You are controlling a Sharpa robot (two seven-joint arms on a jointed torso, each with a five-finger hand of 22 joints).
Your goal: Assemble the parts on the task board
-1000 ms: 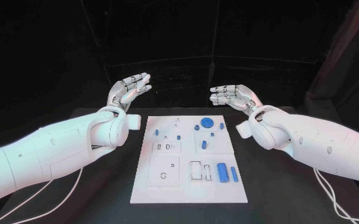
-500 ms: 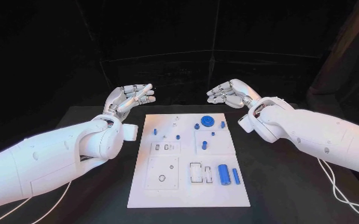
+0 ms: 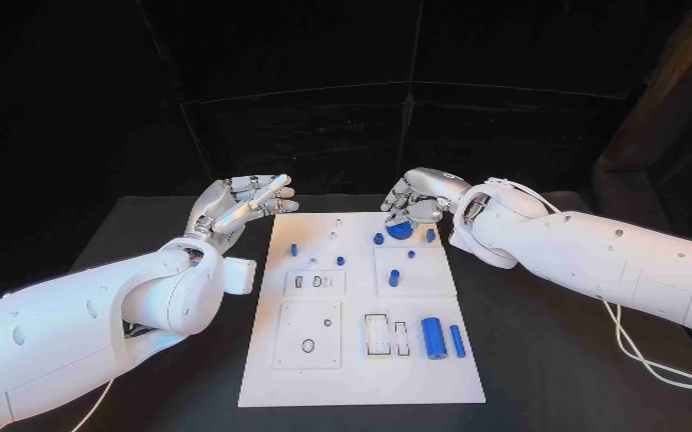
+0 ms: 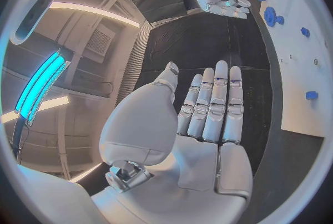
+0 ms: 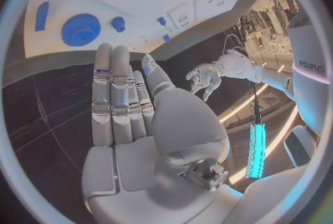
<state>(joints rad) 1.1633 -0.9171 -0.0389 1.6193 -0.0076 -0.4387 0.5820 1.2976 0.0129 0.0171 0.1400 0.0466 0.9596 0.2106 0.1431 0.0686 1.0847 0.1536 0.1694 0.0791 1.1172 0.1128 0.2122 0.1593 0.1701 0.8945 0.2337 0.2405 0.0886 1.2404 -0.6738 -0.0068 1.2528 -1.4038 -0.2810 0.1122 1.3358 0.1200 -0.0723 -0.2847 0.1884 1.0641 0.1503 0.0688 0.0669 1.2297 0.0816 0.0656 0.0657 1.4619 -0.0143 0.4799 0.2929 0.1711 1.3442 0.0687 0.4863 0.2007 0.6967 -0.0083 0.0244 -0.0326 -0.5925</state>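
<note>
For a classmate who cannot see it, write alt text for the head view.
A white task board lies on a black table with small blue parts on it. The right robot hand hovers over the board's far edge above a blue gear; the left robot hand, fingers apart, holds nothing beside its far left corner.

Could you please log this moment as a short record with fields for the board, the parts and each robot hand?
board: white task board in the middle of the black table
parts: blue gear near the far edge; large blue cylinder and a slimmer one near the right edge
left robot hand: open, beside the far left corner, holding nothing
right robot hand: nearly closed, above the gear, holding nothing
</note>
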